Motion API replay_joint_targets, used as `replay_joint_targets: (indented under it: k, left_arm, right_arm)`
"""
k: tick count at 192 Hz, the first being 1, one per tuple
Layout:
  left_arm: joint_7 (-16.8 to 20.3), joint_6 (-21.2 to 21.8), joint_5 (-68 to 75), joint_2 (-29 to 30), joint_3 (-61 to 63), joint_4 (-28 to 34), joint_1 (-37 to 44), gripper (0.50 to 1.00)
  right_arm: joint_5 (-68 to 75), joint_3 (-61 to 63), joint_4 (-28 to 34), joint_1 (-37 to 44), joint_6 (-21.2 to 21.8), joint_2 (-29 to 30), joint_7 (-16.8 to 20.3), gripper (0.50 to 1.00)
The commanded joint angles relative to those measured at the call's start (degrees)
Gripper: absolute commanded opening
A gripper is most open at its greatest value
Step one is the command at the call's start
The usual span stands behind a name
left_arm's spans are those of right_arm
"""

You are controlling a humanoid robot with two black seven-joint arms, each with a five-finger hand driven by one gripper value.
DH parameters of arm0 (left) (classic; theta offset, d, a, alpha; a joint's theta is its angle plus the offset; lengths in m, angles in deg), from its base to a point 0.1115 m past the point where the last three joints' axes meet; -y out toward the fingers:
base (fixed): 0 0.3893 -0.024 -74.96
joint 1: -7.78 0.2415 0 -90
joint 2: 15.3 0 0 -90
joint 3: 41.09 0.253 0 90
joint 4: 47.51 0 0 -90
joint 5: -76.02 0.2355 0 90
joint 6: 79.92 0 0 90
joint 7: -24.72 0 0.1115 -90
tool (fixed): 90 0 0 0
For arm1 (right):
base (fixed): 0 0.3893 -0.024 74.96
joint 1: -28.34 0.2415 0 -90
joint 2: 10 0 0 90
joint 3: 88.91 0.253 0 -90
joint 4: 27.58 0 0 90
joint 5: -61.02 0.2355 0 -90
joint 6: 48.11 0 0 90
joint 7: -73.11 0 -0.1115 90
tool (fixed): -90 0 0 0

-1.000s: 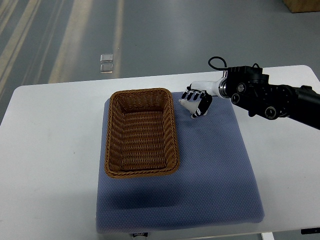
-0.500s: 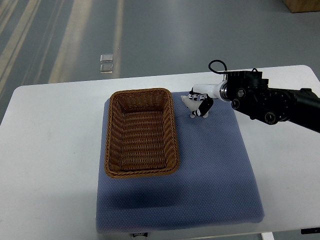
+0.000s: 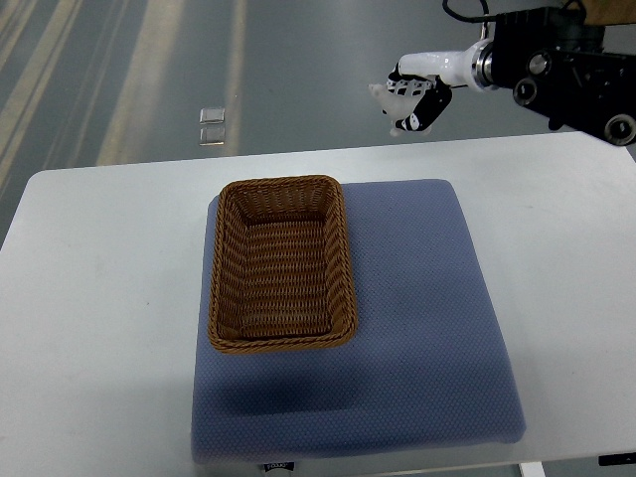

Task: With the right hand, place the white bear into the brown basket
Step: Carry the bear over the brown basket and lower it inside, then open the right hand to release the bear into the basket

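1. Right hand [image 3: 412,99], fingers curled around the white bear [image 3: 383,96], is raised beyond the table's [image 3: 99,298] far edge.
2. Brown basket [image 3: 282,263] sits on the blue mat [image 3: 417,328], below-left of the hand, nothing visible inside.

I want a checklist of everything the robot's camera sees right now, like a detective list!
Surface: white table with a blue mat on it.
Job's things: brown basket on the mat, nothing in it; white bear held up high, beyond the table's far edge.
Clutter: nothing seen.
Hands: right hand curled around the bear; left not in view.
Cables: black cable on the right arm.
Surroundings: grey floor, small clear thing lying on it.
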Motion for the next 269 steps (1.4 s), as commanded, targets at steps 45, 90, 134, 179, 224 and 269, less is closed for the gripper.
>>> replay_joint_targets:
  k: [45, 90, 134, 179, 224, 269]
  left_arm:
    - [0.0, -0.17, 0.0, 0.0, 0.0, -0.1, 0.0, 1.0]
    - [0.0, -0.17, 0.0, 0.0, 0.0, -0.01, 0.0, 1.0]
    - [0.0, 0.0, -0.09, 0.0, -0.18, -0.01, 0.0, 1.0]
    - [0.0, 0.09, 0.0, 0.0, 0.0, -0.1, 0.0, 1.0]
    - [0.0, 0.09, 0.0, 0.0, 0.0, -0.1, 0.0, 1.0]
    - [0.0, 0.09, 0.0, 0.0, 0.0, -0.18, 0.0, 1.0]
  right_arm:
    - [0.72, -0.24, 4.83, 3.76, 0.8, 0.89, 0.08, 0.5]
    - [7.49, -0.41, 3.43, 1.12, -3.51, 12.76, 0.0, 0.5]
    - [6.87, -0.5, -2.73, -5.64, -7.2, 24.27, -0.09, 0.5]
    - [5.38, -1.64, -6.15, -11.8, -9.92, 26.21, -0.09, 0.5]
    - [5.11, -2.52, -7.56, -15.14, -11.51, 26.21, -0.18, 0.517]
    - [5.2, -2.43, -7.65, -16.81, -11.95, 26.21, -0.18, 0.594]
